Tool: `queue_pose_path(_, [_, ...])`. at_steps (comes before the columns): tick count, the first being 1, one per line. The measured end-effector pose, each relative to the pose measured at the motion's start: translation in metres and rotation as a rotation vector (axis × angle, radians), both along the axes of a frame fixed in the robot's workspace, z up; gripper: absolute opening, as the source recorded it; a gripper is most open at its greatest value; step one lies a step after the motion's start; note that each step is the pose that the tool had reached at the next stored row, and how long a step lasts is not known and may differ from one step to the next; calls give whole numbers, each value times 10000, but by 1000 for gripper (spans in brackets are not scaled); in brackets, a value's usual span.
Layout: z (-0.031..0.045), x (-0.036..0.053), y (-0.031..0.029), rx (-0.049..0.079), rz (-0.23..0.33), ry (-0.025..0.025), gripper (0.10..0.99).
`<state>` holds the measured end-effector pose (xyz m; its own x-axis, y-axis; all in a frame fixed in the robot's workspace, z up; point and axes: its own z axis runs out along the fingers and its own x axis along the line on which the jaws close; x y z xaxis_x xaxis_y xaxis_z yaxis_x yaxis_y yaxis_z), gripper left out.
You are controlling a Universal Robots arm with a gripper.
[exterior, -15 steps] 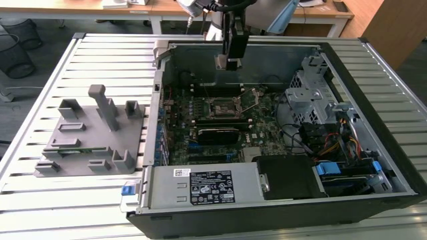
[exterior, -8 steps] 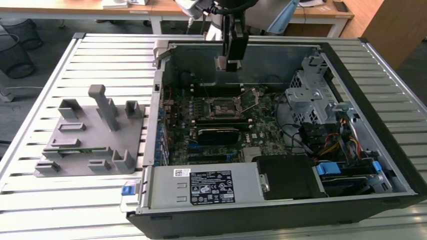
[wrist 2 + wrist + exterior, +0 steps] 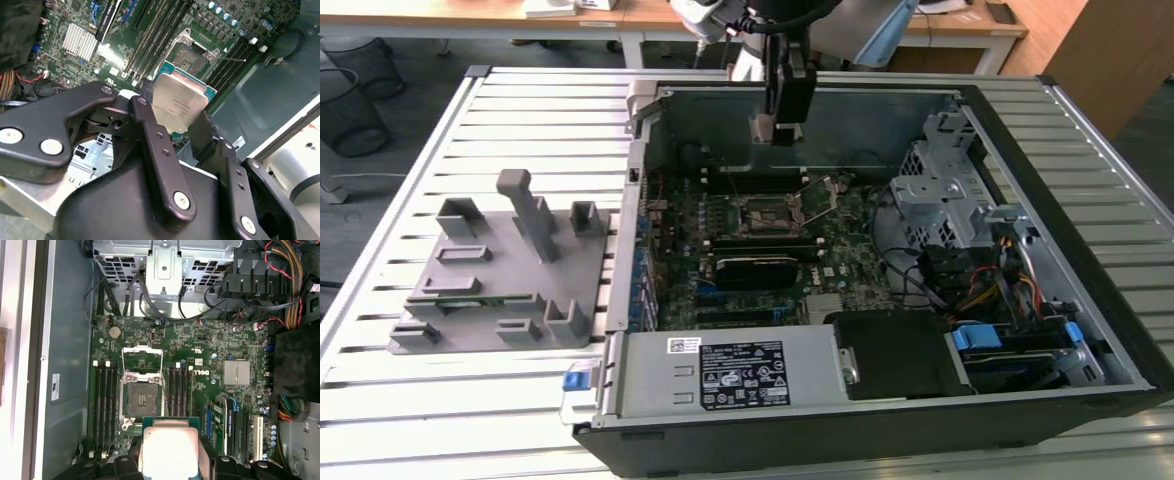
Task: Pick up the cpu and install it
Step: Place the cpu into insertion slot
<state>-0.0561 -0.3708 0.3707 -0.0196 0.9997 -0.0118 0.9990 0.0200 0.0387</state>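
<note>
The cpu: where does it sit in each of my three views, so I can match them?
Exterior view: cpu hanging above the open case.
Second wrist view: cpu clamped in the tool, socket beyond it.
First wrist view: cpu, silvery top to camera, near the socket.
Shared landmark: the empty socket on the board.

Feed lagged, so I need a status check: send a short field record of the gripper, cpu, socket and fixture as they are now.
gripper: above the open computer case, jaws shut on the cpu
cpu: gripped at two opposite edges, metal top facing both wrist views, above the motherboard, not seated
socket: on the motherboard, uncovered, no chip in it
fixture block: grey, on the slatted table, at the exterior view's left of the case
task state: cpu picked up, not yet installed
</note>
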Motion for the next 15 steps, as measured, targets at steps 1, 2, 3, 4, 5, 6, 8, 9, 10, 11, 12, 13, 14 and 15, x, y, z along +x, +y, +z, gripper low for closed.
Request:
queue_pose_path(1, [-5, 0, 0, 1, 0, -8, 525])
queue_pose_path(2, [-13, 0, 0, 2, 0, -17, 525])
queue_pose_path(3, [-23, 0, 0, 2, 1, -20, 525])
queue_pose_path(4, [-35, 1, 5, -2, 13, -21, 525])
queue_pose_path(5, [-49, 3, 10, -1, 54, -24, 525])
queue_pose_path(6, [-66, 4, 14, 0, 109, -28, 525])
queue_pose_path(8, [-102, 7, 24, 1, 207, -35, 525])
queue_pose_path(9, [-120, 7, 27, 1, 227, -38, 525])
queue_pose_path(10, [-138, 7, 28, 1, 230, -44, 525])
queue_pose_path(11, [-153, 8, 28, 0, 230, -49, 525])
queue_pose_path(12, [-164, 7, 28, 1, 230, -53, 525])
queue_pose_path(13, [-172, 7, 28, -1, 230, -55, 525])
queue_pose_path(14, [-182, 7, 29, -1, 229, -55, 525])
queue_pose_path(15, [-193, 7, 29, -1, 230, -55, 525])
